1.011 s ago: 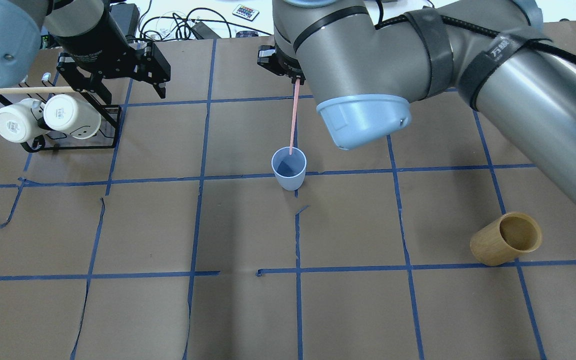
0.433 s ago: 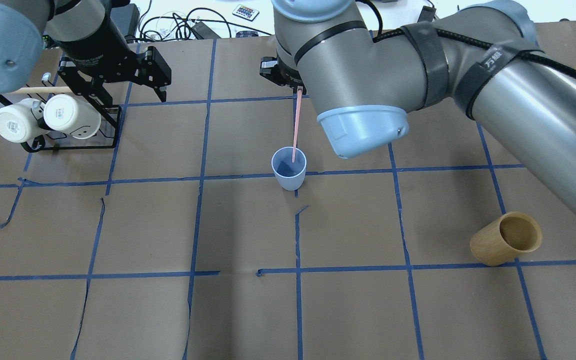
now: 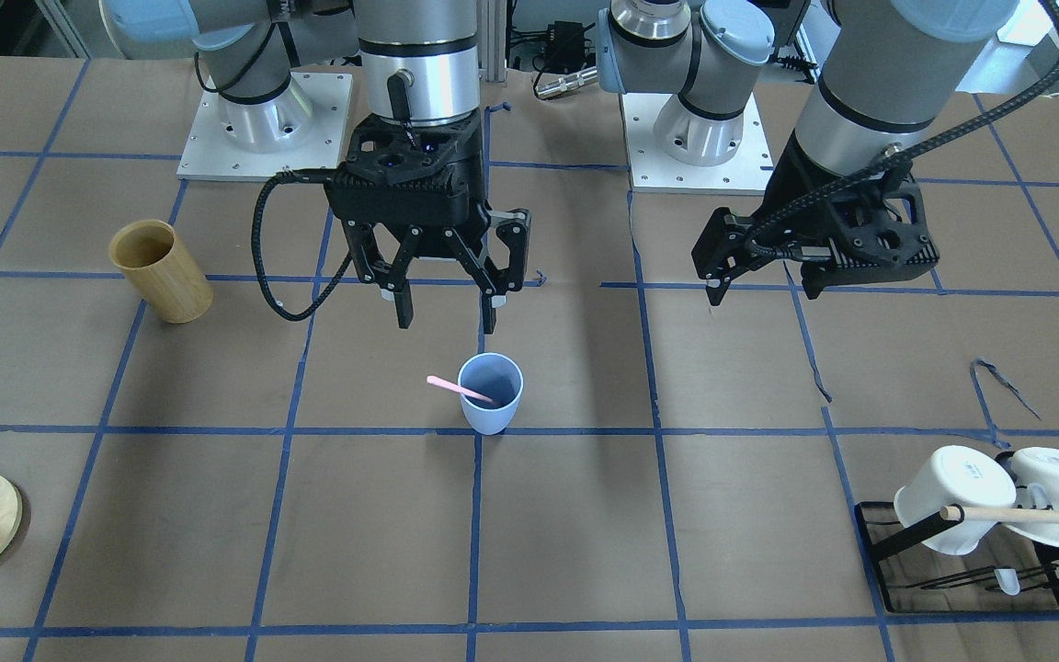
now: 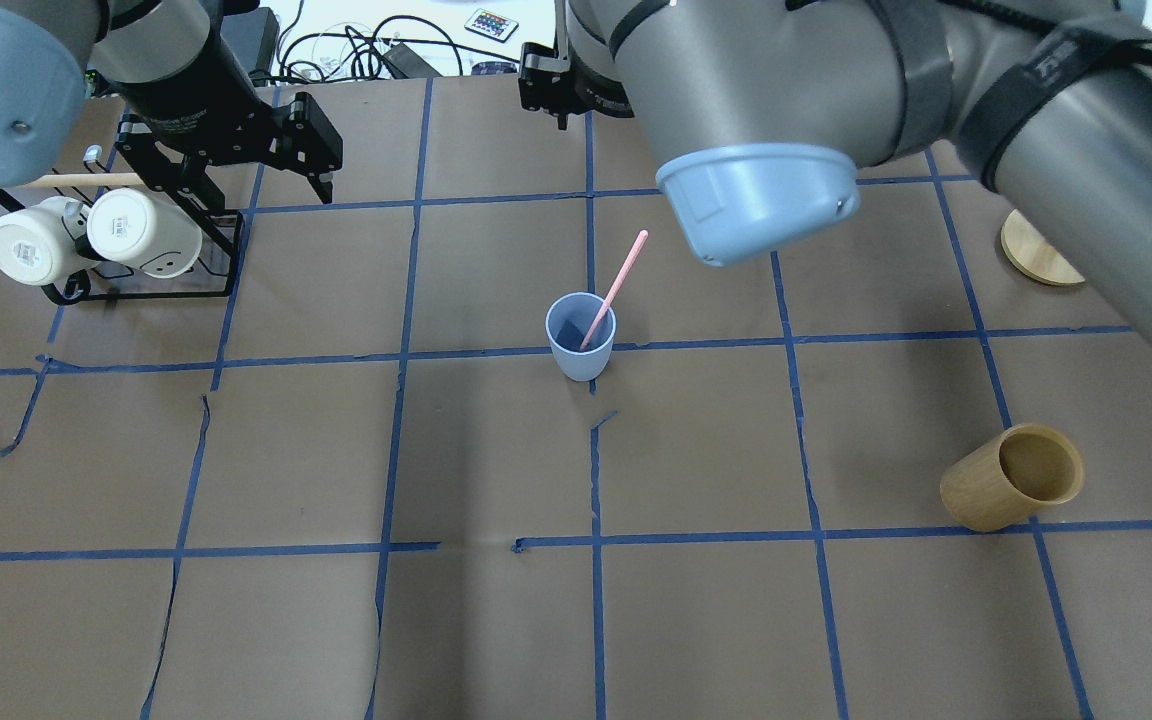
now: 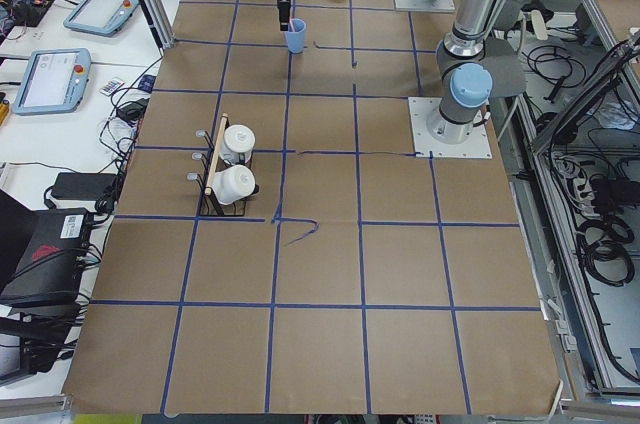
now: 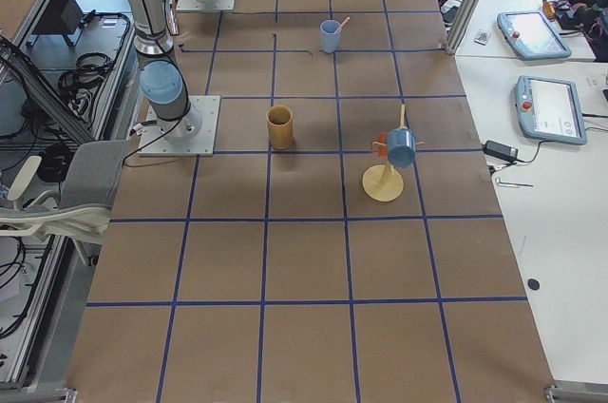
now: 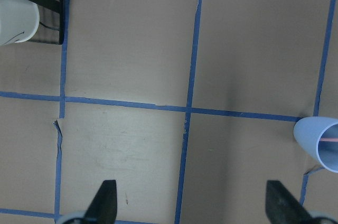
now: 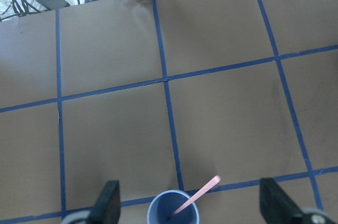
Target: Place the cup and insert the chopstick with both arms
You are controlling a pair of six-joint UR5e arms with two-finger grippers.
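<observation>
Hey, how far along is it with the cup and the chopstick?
Done: the blue cup stands upright on the table, and the pink chopstick leans inside it. In hand: nothing; the right gripper hangs above the cup with jaws open, and the left gripper is open too. Left: seemingly only pulling the arms back.

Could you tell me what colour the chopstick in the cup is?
The chopstick is pink, clearest in the overhead exterior view.
</observation>
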